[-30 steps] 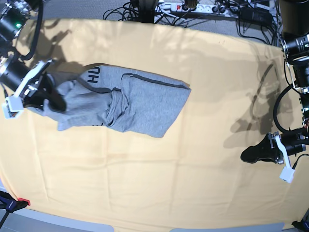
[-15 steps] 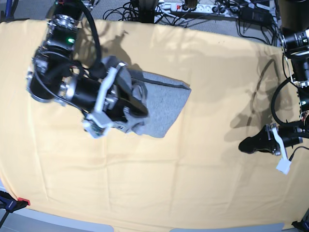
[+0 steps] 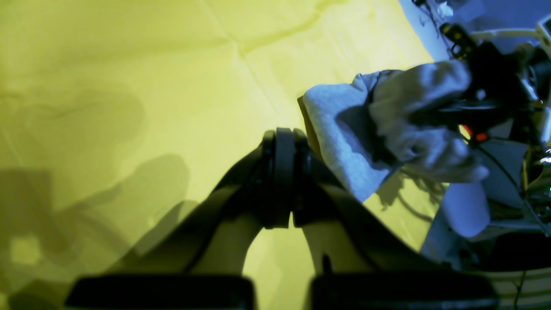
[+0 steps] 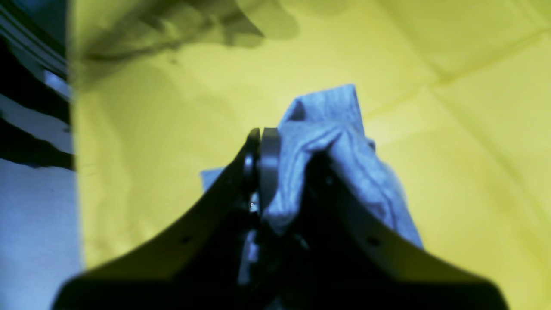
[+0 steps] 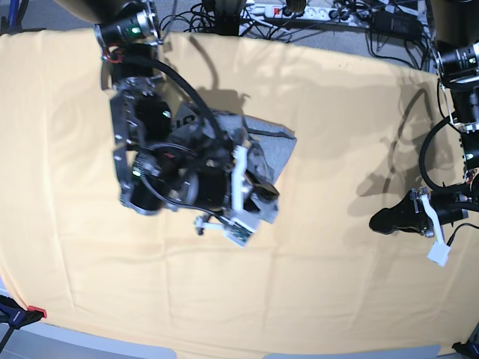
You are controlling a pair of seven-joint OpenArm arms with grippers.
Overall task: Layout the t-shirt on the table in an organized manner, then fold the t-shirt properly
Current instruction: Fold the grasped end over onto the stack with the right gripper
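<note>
The grey t-shirt [image 5: 273, 152] lies bunched at the middle-left of the yellow table [image 5: 337, 284], mostly hidden under my right arm. My right gripper [image 5: 263, 198] is shut on a fold of it, held over the shirt's right part. In the right wrist view the t-shirt [image 4: 335, 116] is pinched in the right gripper [image 4: 288, 159] above the table [image 4: 473, 129]. My left gripper [image 5: 382, 222] is shut and empty, high over the table at the right, apart from the shirt. In the left wrist view the left gripper [image 3: 283, 172] points toward the t-shirt [image 3: 340, 133].
Cables and a power strip [image 5: 299, 11] run along the table's back edge. A red clamp [image 5: 34, 312] sits at the front left corner. The left arm's base and cabling [image 5: 460, 82] stand at the right edge.
My right arm has swung from the far left toward the middle, carrying the shirt's left part over the rest. The left gripper has barely moved.
</note>
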